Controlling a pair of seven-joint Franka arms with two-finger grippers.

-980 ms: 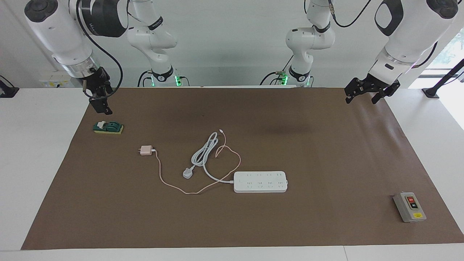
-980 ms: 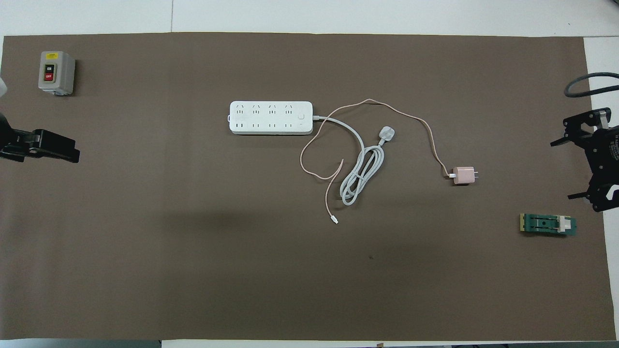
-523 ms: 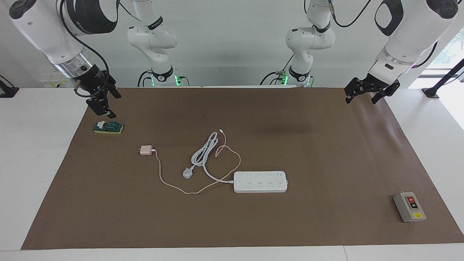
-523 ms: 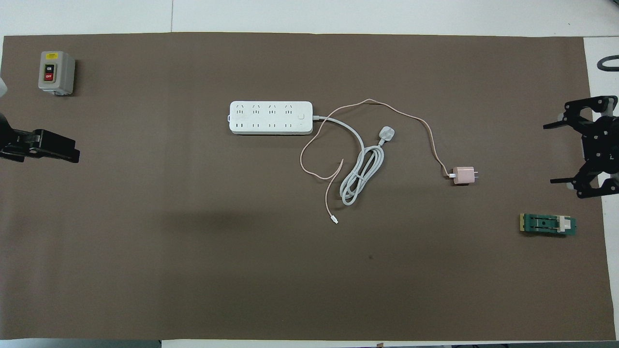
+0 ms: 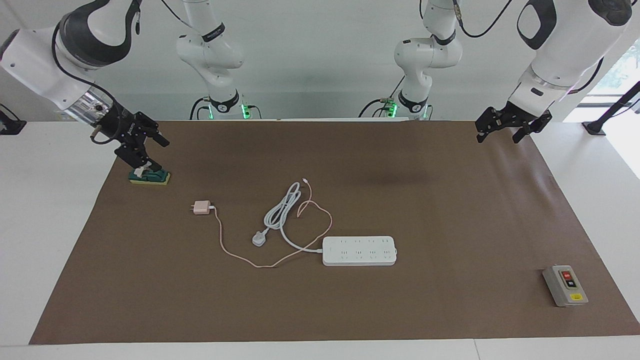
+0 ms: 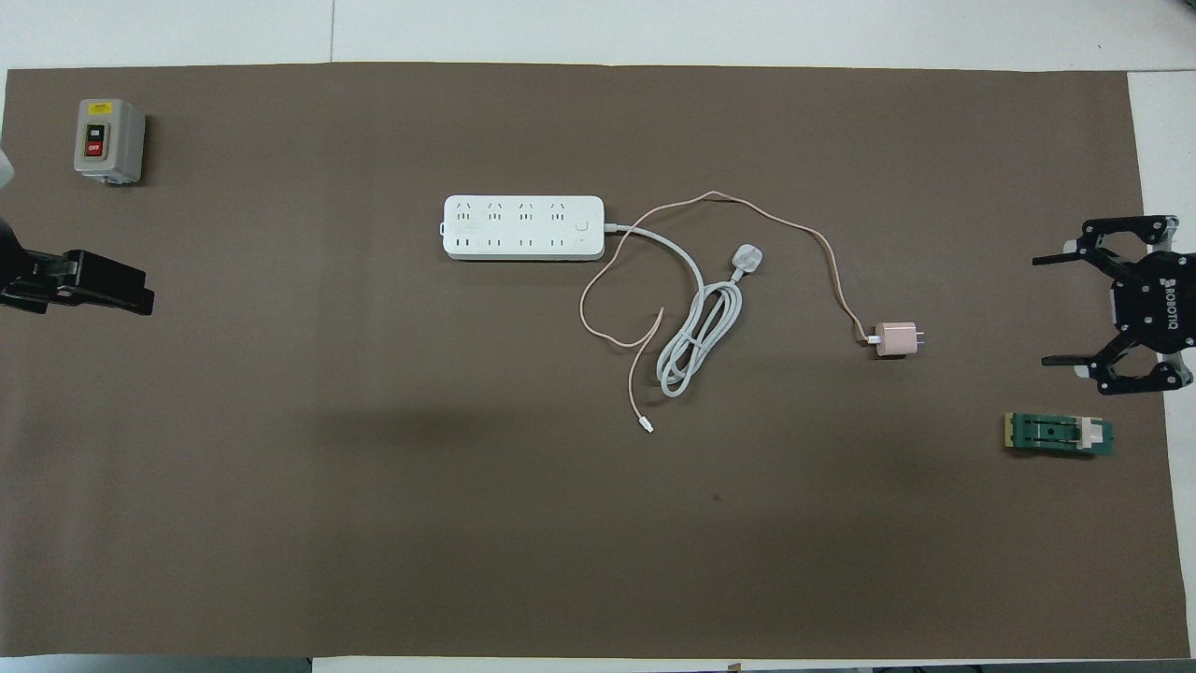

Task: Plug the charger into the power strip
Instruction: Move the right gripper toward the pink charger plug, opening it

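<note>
Charger [image 5: 202, 207] lies untouched on the mat toward the right arm's end, its prongs facing that arm; farther out, the power strip [image 5: 359, 250] sits mid-table. Right gripper [image 6: 1060, 310] hangs wide open nearby and must descend on the cube. Left gripper [image 5: 500, 132] waits, also open.

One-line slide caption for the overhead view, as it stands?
Pink charger lies unplugged beside the white power strip; both grippers, right and left, open at the mat's ends.
</note>
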